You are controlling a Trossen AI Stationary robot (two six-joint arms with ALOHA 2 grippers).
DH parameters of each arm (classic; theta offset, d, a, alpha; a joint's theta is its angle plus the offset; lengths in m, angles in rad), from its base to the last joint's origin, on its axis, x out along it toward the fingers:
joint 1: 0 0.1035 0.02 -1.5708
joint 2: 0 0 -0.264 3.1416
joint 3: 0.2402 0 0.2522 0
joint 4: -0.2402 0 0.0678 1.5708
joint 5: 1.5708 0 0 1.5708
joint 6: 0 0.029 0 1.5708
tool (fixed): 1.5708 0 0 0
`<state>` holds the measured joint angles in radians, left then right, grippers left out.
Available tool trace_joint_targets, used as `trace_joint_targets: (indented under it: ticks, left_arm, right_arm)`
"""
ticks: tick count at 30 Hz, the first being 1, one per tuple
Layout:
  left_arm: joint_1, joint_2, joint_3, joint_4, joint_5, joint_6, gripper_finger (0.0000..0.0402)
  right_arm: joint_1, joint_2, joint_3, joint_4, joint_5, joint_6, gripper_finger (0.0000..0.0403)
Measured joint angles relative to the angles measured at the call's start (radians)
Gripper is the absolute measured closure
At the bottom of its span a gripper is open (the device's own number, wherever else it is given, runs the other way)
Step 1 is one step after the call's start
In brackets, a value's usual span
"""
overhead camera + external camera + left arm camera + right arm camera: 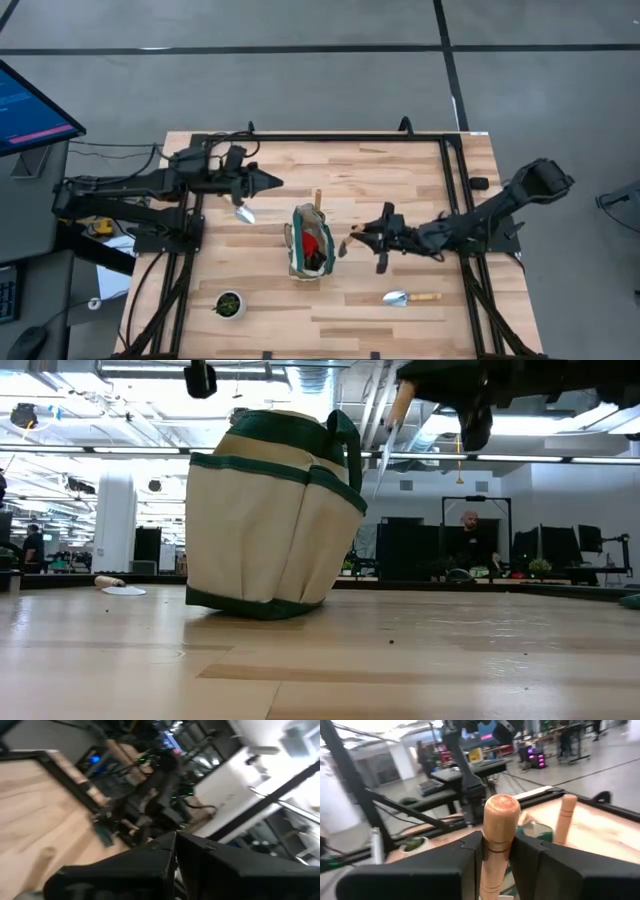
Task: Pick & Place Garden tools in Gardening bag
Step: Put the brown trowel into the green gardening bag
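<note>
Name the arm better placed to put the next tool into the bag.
Right: the right gripper is shut on a wooden-handled tool beside the gardening bag; the left gripper is farther off.

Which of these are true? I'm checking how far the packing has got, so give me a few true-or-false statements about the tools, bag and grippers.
1. The right gripper is shut on a wooden handle. True.
2. The gardening bag is empty. False: a red item lies inside it and a second handle sticks out.
3. A trowel lies on the table on the right arm's side. True.
4. The small pot sits in the bag. False: it stands on the table, apart from the bag.
5. The left gripper is over the bag. False: it is off to the bag's side, near another trowel.
</note>
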<state>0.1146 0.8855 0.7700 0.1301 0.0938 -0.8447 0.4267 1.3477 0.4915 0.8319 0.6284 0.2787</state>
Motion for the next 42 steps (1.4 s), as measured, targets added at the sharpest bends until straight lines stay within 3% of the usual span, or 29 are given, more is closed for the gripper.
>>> trace_joint_targets:
  ticks: [4,7,15,19,23,27,35,42]
  left_arm:
    - [0.0,0.0,0.0,-0.029,-0.037,0.001,0.0399]
    - [0.0,0.0,0.0,-0.03,-0.053,0.002,0.0399]
    - [0.0,0.0,0.0,-0.031,-0.061,0.001,0.0399]
    - [0.0,0.0,0.0,-0.034,-0.061,0.0,0.0399]
    - [0.0,0.0,0.0,-0.035,-0.061,0.001,0.0399]
    - [0.0,0.0,0.0,-0.037,-0.07,0.001,0.0399]
    - [0.0,0.0,0.0,-0.038,-0.116,0.002,0.0399]
    - [0.0,0.0,0.0,-0.037,-0.146,0.003,0.0399]
  right_arm:
    - [-0.034,0.062,0.001,0.139,0.019,-0.086,0.0343]
    - [-0.073,0.08,0.002,0.214,-0.045,-0.125,0.0343]
    - [-0.153,0.094,0.009,0.208,-0.141,-0.144,0.0343]
    - [-0.128,0.016,0.009,0.202,-0.158,-0.221,0.0343]
    - [-0.106,-0.079,0.011,0.006,-0.158,-0.257,0.0343]
    - [-0.141,-0.084,0.008,-0.149,-0.164,-0.237,0.0343]
    - [-0.242,0.005,0.008,0.001,-0.395,-0.256,0.0343]
    - [-0.274,0.058,0.009,0.094,-0.472,-0.259,0.0343]
